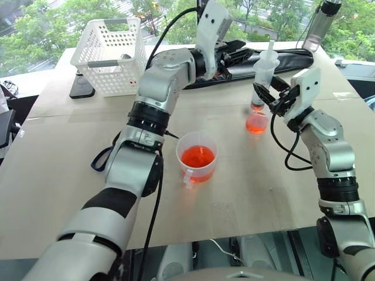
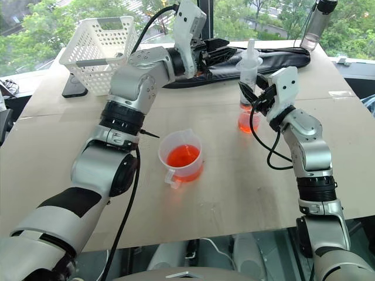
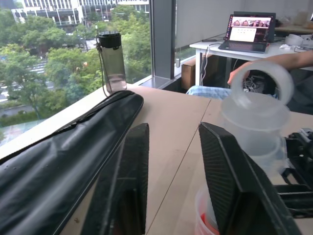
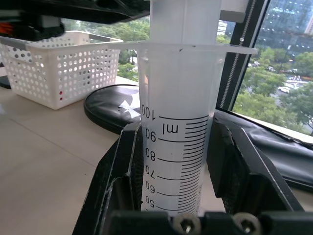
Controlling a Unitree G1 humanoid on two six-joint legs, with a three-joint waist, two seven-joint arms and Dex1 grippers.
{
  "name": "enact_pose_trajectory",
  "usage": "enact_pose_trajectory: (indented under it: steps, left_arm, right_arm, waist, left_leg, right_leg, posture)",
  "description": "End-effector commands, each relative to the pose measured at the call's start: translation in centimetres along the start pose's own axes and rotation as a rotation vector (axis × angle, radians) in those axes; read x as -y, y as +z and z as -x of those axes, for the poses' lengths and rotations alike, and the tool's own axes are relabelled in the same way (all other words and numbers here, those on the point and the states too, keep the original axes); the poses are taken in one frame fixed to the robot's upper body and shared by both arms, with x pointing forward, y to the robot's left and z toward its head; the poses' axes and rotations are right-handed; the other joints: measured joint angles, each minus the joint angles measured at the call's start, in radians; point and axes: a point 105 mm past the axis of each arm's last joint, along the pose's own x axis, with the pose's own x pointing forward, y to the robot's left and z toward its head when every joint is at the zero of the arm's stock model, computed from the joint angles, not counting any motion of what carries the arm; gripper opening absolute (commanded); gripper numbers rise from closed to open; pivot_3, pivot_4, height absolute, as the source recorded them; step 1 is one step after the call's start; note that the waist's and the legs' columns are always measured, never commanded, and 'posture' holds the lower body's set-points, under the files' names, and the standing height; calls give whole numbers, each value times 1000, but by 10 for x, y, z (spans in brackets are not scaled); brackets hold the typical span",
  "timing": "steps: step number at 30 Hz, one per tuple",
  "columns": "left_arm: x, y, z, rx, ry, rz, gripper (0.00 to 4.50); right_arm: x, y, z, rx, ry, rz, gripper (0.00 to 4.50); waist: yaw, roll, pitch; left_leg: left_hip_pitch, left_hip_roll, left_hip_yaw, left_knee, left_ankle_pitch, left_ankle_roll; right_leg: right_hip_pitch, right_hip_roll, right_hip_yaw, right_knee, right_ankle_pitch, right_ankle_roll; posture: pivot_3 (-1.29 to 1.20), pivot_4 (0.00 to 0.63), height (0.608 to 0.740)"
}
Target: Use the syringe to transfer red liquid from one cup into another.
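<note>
The syringe (image 1: 265, 67) stands upright with its nozzle down in the smaller narrow cup (image 1: 256, 122), which holds some red liquid. My right gripper (image 1: 265, 93) is shut on the syringe barrel (image 4: 178, 98), one finger on each side of the printed marks. My left gripper (image 1: 246, 55) is level and just left of the white plunger top (image 3: 261, 83). Its fingers (image 3: 129, 186) are apart with nothing between them. The wide cup with a handle (image 1: 193, 170) sits near the table's middle, with red liquid (image 1: 197, 156) in its bottom.
A white perforated basket (image 1: 111, 55) stands at the back left, with a dark flat device (image 1: 82, 88) beside it. A long black bag (image 1: 281, 58) lies along the far edge and a dark bottle (image 1: 321, 23) at the back right corner. A person's arm (image 3: 293, 58) shows beyond the table.
</note>
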Motion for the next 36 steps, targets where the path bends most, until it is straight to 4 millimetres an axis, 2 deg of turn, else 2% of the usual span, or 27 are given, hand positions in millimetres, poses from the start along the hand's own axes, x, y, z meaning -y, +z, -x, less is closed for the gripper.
enact_pose_trajectory:
  steps: [1, 6, 12, 21, 29, 36]
  left_arm:
    - [8, 25, -9, 67, -55, -72, 1654]
    - [21, 32, -12, 101, -144, -95, 1654]
    - [25, 36, -11, 108, -182, -126, 1654]
    - [20, 45, -5, 126, -186, -139, 1654]
    - [19, 44, -5, 118, -193, -151, 1654]
    - [22, 45, -8, 120, -207, -156, 1654]
  right_arm:
    - [-1, 13, 4, 45, 45, 41, 1422]
    - [-3, 11, 5, 29, 98, 55, 1422]
    - [0, 12, 6, 24, 124, 56, 1422]
    - [11, 22, 4, 49, 91, 12, 1422]
    - [18, 30, 7, 63, 73, 10, 1422]
    - [16, 33, 10, 54, 102, 40, 1422]
  waist:
    - [1, 0, 0]
    - [1, 0, 0]
    - [0, 0, 1]
    - [0, 0, 1]
    - [1, 0, 1]
    - [1, 0, 1]
  left_leg:
    - [0, 0, 0, 0, 0, 0]
    - [0, 0, 0, 0, 0, 0]
    - [0, 0, 0, 0, 0, 0]
    - [0, 0, 0, 0, 0, 0]
    - [0, 0, 0, 0, 0, 0]
    - [0, 0, 0, 0, 0, 0]
  right_leg:
    - [0, 0, 0, 0, 0, 0]
    - [0, 0, 0, 0, 0, 0]
    - [0, 0, 0, 0, 0, 0]
    - [0, 0, 0, 0, 0, 0]
    - [0, 0, 0, 0, 0, 0]
    - [0, 0, 0, 0, 0, 0]
  posture:
    - [0, 150, 724]
    - [0, 150, 724]
    - [0, 150, 724]
    - [0, 150, 724]
    - [0, 150, 724]
    - [0, 150, 724]
